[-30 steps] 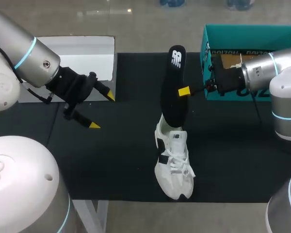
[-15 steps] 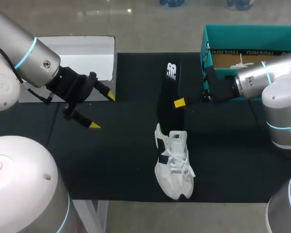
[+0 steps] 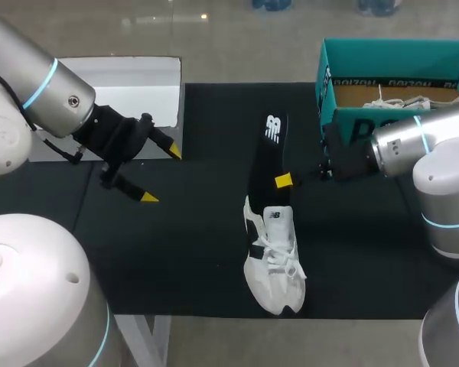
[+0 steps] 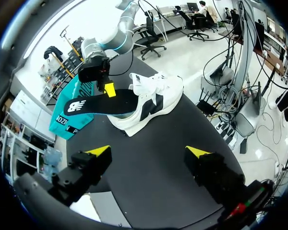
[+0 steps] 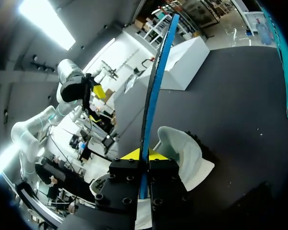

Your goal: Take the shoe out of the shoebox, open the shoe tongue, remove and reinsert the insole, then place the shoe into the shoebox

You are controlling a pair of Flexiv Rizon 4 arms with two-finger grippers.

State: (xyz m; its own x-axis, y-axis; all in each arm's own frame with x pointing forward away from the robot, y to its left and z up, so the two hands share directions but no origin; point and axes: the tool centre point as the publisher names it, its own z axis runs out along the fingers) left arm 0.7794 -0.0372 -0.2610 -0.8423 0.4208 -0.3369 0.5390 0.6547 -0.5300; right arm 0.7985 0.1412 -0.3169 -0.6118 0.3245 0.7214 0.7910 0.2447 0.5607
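On the black mat [image 3: 199, 252], right gripper [image 3: 284, 181] clamps the insole [image 3: 266, 153], its lower end at the shoe [image 3: 273, 256] opening. Left gripper [image 3: 160, 174] hovers well apart, fingers spread.

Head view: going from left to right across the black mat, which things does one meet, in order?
Left gripper → white shoe → teal shoebox. The insole and the right gripper that holds it overlap the shoe sideways, so they are left out of the order.
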